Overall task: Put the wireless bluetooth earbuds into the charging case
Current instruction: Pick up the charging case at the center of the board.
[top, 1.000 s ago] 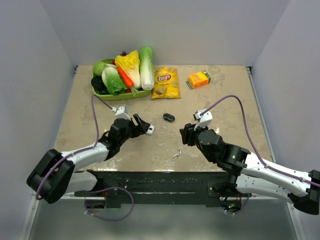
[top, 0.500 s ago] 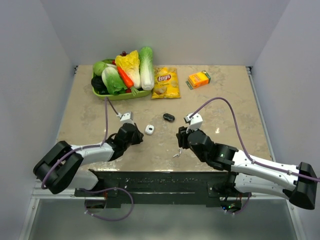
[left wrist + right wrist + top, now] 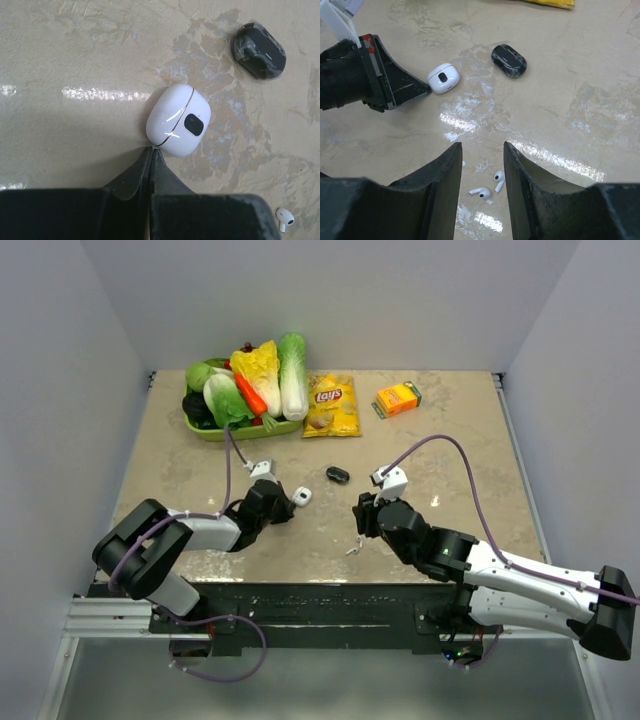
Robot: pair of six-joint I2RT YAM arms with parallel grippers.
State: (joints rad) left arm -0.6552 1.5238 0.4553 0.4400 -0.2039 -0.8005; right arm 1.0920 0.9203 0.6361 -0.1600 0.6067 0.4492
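Note:
Two small white stemmed earbuds lie side by side on the beige table; in the top view they are a small white speck. I see no black earbuds. A closed white charging case lies flat. My left gripper is shut and empty, its tips touching the case's near edge. My right gripper is open and empty, hovering just behind the earbuds. A glossy black oval case lies beyond.
A green tray of toy vegetables stands at the back left. A yellow chip bag lies beside it, and an orange box sits further right. Grey walls close in the table's sides.
The left gripper came down beside the white case and shut, its tips now touching the case. The right arm shifted left toward the earbuds, then held still.

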